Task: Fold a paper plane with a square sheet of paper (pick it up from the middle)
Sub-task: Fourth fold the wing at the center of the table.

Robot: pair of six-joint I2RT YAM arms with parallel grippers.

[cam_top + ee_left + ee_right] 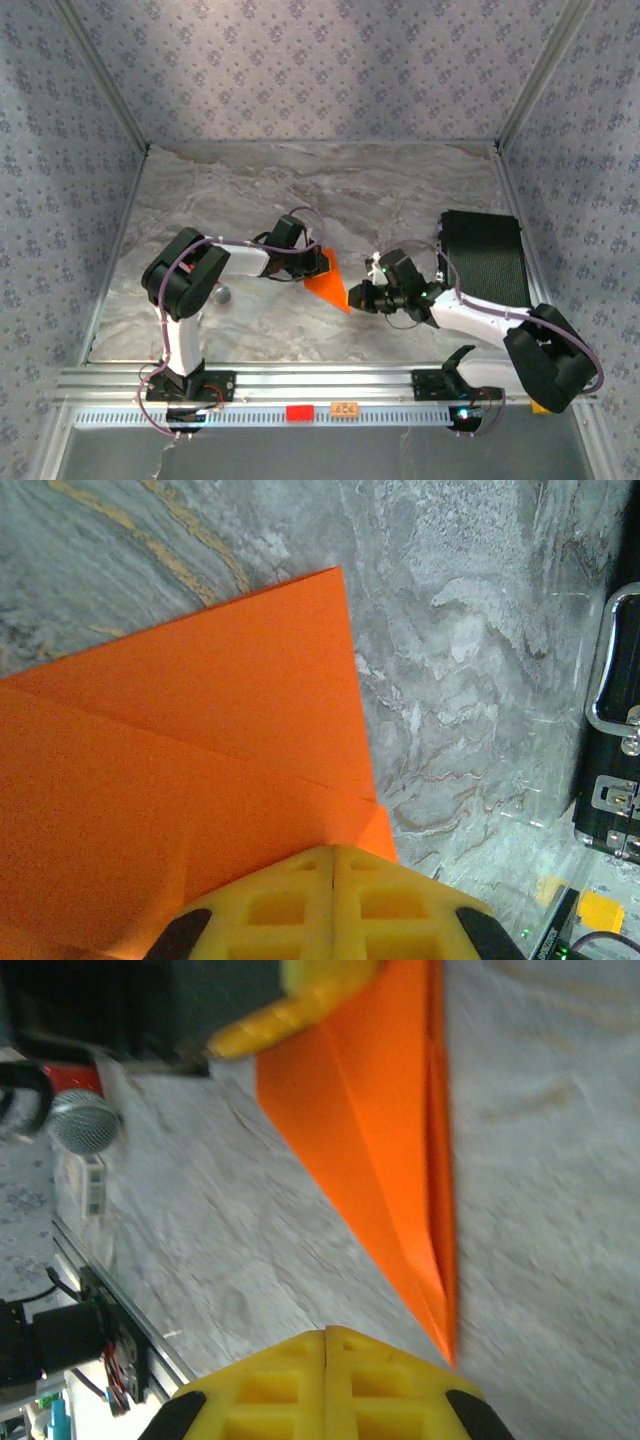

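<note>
Black case point(485, 258) at right edge of worktop point(300, 190); grey round object point(222, 295) near left edge, beside left arm. Orange paper point(328, 283), folded to point, lies mid-worktop between arms. Left gripper point(333, 865): elbow bent, jaws closed, tips at paper's wide end. Right gripper point(328, 1345): low, jaws closed beside paper's pointed tip. Rail label unreadable.

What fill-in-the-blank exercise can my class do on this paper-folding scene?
1. The folded paper on the table is bright ____.
2. It lies ____ the left end effector and the right end effector.
3. Both end effectors are ____, not open.
4. The black case sits on the robot's ____ side.
Missing words: orange; between; shut; right.
</note>
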